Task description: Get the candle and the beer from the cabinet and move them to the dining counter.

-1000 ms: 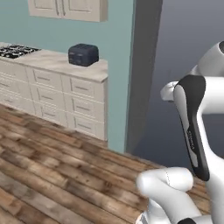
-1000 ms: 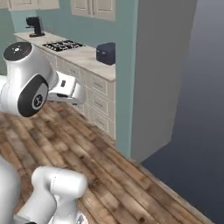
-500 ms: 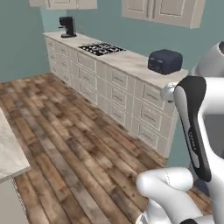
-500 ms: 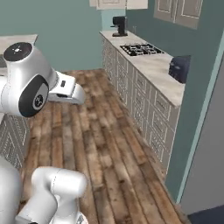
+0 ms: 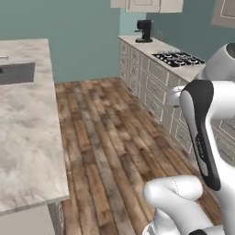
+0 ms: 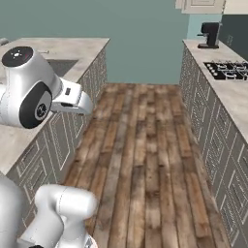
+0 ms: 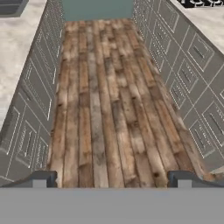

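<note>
The candle and the beer are out of view. Beige upper wall cabinets (image 5: 147, 4) (image 6: 202, 5) show their lower edges above the far worktop; I cannot tell which is the task's cabinet. The dining counter (image 5: 27, 137) (image 6: 72, 46) (image 7: 17, 39), a marbled island with an inset dark sink (image 5: 16, 73), runs along the left. My gripper (image 7: 112, 181) is open with nothing between its fingertips (image 7: 43, 179). It hangs over the wooden floor of the aisle, between the island and the drawer fronts.
On the right runs a narrower marbled worktop (image 6: 232, 97) with drawers. It carries a black stove top (image 5: 179, 58) (image 6: 226, 69) and a dark coffee machine (image 5: 144, 31) (image 6: 209, 35). The wood-floor aisle (image 6: 140, 145) ends at a teal wall.
The whole picture has swung, so the base and cameras have turned. The wall corner and the dark toaster have left the views; the island and aisle have come in. The gripper stays open.
</note>
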